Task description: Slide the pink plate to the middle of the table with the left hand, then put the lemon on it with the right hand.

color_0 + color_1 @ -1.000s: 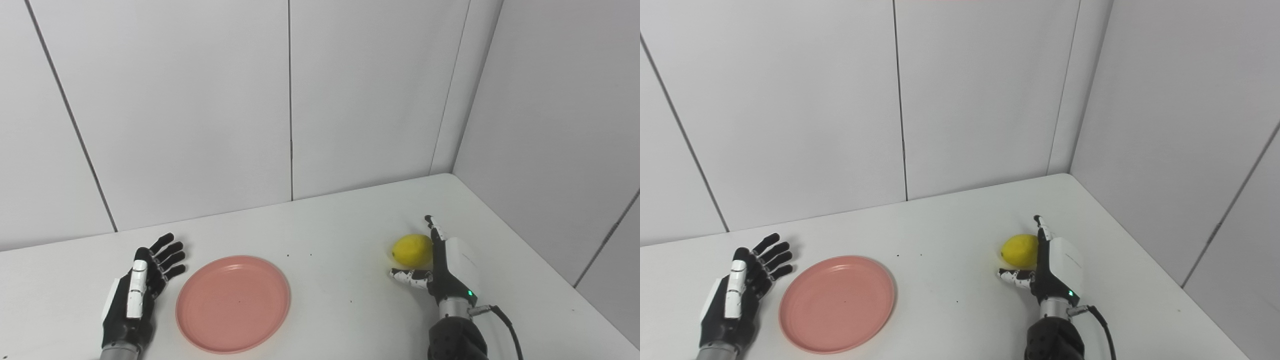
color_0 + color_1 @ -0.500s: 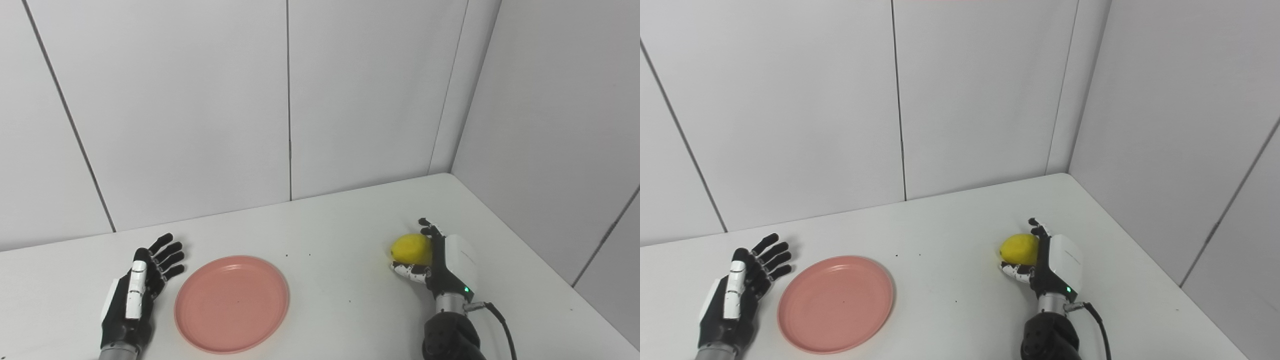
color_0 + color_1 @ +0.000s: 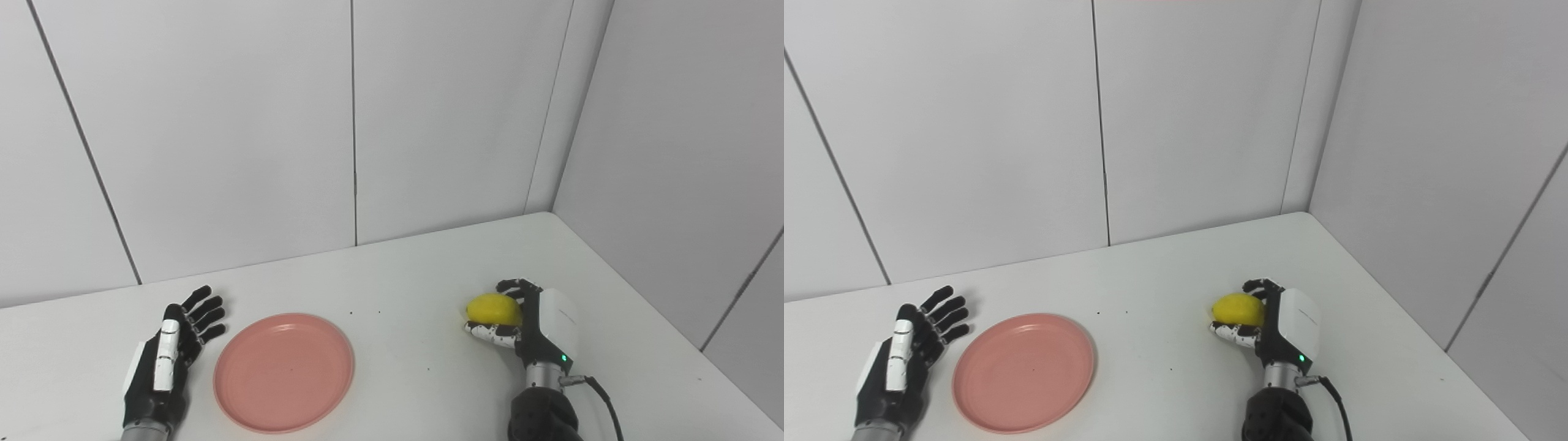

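Note:
The pink plate [image 3: 283,371] lies flat on the white table [image 3: 404,282], left of its middle. My left hand [image 3: 166,364] rests open on the table just left of the plate, apart from its rim, fingers spread. The yellow lemon [image 3: 493,309] is at the right side of the table, inside my right hand [image 3: 530,324]. That hand is shut on the lemon, fingers curled over its top and thumb under its front. In the right eye view the lemon [image 3: 1238,310] sits in the right hand [image 3: 1277,327] the same way.
White wall panels stand behind the table and along its right side, meeting at the back right corner [image 3: 545,211]. A black cable [image 3: 603,401] runs from my right wrist. Bare tabletop lies between the plate and the lemon.
My right hand closed its fingers and thumb around the lemon and shifted it a little left and toward me. The left hand and the plate have not moved.

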